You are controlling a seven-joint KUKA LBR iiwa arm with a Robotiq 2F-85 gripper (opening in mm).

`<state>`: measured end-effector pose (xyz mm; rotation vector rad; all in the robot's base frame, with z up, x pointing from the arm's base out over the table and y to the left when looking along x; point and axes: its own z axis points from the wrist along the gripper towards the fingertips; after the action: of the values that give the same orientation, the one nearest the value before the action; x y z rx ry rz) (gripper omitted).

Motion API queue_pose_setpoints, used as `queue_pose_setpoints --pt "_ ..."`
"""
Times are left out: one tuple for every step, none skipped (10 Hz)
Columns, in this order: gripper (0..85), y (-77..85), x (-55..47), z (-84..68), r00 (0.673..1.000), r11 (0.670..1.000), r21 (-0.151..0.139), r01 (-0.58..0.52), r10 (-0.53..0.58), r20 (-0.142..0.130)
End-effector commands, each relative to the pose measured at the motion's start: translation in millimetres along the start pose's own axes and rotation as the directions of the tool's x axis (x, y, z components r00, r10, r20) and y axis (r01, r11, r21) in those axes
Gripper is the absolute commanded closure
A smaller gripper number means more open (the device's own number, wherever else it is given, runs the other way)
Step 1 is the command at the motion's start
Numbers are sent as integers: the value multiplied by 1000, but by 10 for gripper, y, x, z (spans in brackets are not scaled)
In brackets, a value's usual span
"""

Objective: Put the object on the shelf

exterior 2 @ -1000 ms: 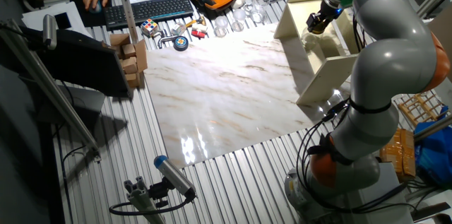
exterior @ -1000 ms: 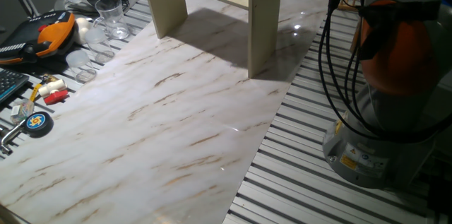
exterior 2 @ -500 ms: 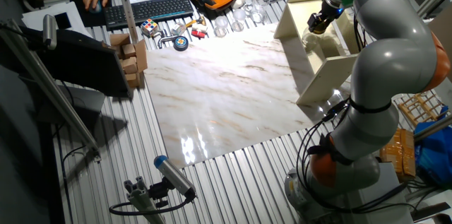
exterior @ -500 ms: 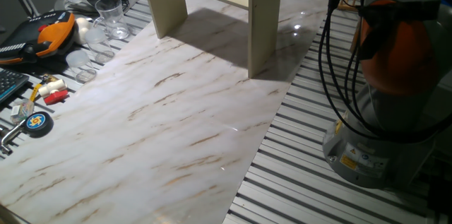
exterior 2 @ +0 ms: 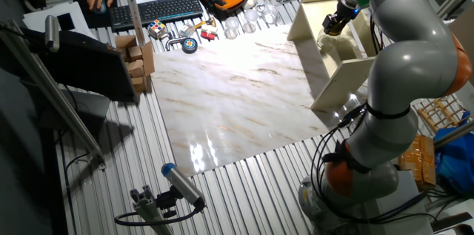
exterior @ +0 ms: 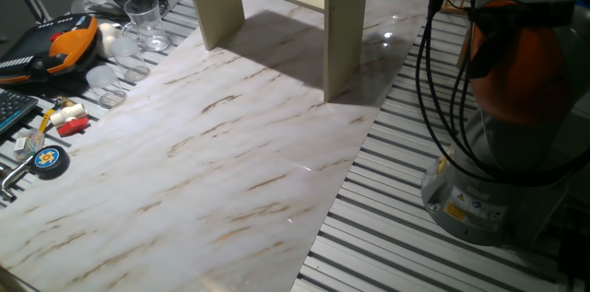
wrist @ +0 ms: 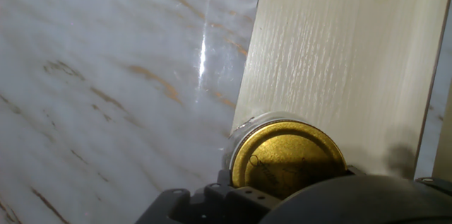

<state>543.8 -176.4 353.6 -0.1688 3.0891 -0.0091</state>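
Nothing has changed over the last second: the pincer stays at the shelf, and it is clamped on the jar. Seen from the hand, the jar sits at six o'clock on the wood-grained cream top, its gold lid shiny and round. My guess: placement done, release next. The marbled bench looks glossy.

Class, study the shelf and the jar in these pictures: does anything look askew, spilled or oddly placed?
One thing stands out. In the hand view the jar sits at the very edge of the shelf top, its glass seeming to bulge slightly past the edge over the marble table. Nothing looks spilled or broken.
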Motion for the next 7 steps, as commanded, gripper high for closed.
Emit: queue_pose_setpoints --pt "850 -1 -2 4 1000 1000 0 -3 3 4" --pt "680 -5 -4 10 1000 1000 1 -7 7 12" --pt "680 -6 -5 13 1000 1000 1 -7 7 14" --pt "680 -10 -2 16 1000 1000 0 -9 9 17" --pt "680 -13 -1 19 1000 1000 -3 -11 11 20" --pt "510 -15 -1 23 1000 1000 -3 -11 11 22" --pt "510 -15 -3 27 1000 1000 -4 -11 11 22"
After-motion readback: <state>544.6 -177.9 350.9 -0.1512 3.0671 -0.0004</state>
